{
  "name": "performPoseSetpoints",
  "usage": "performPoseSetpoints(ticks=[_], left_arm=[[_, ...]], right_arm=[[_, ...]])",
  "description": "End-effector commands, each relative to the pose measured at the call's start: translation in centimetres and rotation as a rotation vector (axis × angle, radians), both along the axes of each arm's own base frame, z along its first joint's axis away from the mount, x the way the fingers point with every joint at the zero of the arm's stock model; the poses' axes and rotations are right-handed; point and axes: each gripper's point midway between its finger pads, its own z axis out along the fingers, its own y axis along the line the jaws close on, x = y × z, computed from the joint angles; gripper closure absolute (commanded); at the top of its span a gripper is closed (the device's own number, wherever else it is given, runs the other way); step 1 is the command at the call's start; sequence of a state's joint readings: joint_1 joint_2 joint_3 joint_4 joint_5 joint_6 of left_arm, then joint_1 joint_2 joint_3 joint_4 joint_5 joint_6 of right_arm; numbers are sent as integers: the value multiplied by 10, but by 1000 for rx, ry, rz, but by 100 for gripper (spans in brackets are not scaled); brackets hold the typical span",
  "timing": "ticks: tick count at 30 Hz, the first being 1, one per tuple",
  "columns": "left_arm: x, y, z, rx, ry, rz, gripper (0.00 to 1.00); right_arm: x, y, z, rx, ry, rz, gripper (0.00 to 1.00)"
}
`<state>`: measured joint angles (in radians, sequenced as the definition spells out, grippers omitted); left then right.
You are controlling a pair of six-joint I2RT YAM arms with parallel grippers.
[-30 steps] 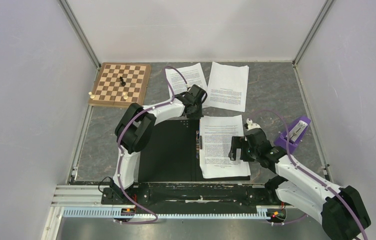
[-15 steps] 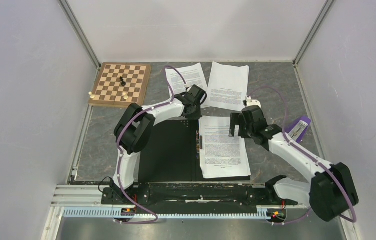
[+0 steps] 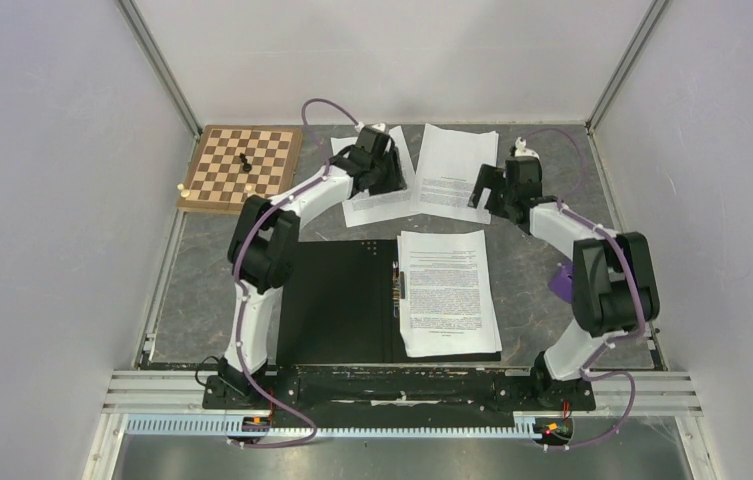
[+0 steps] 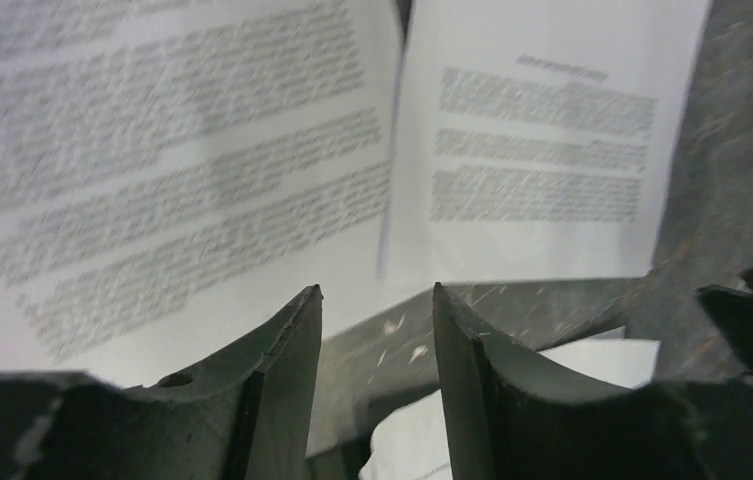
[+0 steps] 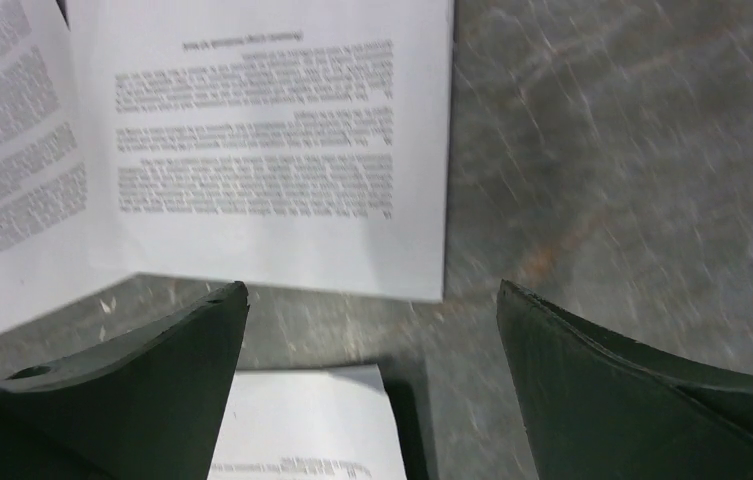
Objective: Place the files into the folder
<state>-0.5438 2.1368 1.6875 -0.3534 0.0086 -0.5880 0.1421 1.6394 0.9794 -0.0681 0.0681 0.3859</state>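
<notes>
The folder (image 3: 337, 300) lies open at the near middle, black inner faces up. One of the files (image 3: 447, 290) rests on its right half. Two more files lie at the back: a left sheet (image 3: 377, 195) and a right sheet (image 3: 455, 160). My left gripper (image 3: 384, 178) hovers over the left sheet (image 4: 152, 180), jaws apart with nothing between them (image 4: 377, 290). My right gripper (image 3: 484, 190) stands wide open at the right sheet's near right edge (image 5: 282, 150), also empty (image 5: 372, 290). Both wrist views show a corner of the sheet on the folder (image 5: 302, 420).
A wooden chessboard (image 3: 242, 165) with a few pieces sits at the back left. A purple object (image 3: 559, 280) lies right of the folder, mostly hidden behind the right arm. Grey walls close in the table on three sides.
Both arms have reached toward the back. The left gripper went from shut to open. The right gripper left the sheet on the folder and now hangs by the back right sheet.
</notes>
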Motion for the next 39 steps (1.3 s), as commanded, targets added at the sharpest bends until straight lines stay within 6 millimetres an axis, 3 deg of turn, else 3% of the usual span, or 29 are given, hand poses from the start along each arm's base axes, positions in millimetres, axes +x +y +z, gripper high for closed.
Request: performPoseSetpoints(ticks=[1, 8, 10, 28, 30, 31, 33, 39], left_arm=[[28, -43, 7, -111, -64, -145, 46], [63, -71, 1, -165, -88, -179, 38], [71, -76, 0, -173, -101, -176, 36], [170, -80, 22, -372, -425, 38, 25], [178, -81, 26, -404, -465, 64, 24], [183, -81, 29, -421, -488, 79, 23], [189, -84, 33, -467, -516, 97, 22], [197, -89, 26, -599, -515, 162, 22]], right_arm=[[51, 5, 19, 50, -114, 5, 2], [80, -6, -3, 66, -94, -19, 2], [88, 0, -10, 85, -84, 7, 2], [180, -30, -25, 183, -172, -96, 2], [191, -27, -25, 200, -186, -92, 2], [198, -39, -26, 207, -192, -111, 2], [208, -43, -30, 224, -192, -113, 2], [229, -44, -48, 267, -185, -102, 2]])
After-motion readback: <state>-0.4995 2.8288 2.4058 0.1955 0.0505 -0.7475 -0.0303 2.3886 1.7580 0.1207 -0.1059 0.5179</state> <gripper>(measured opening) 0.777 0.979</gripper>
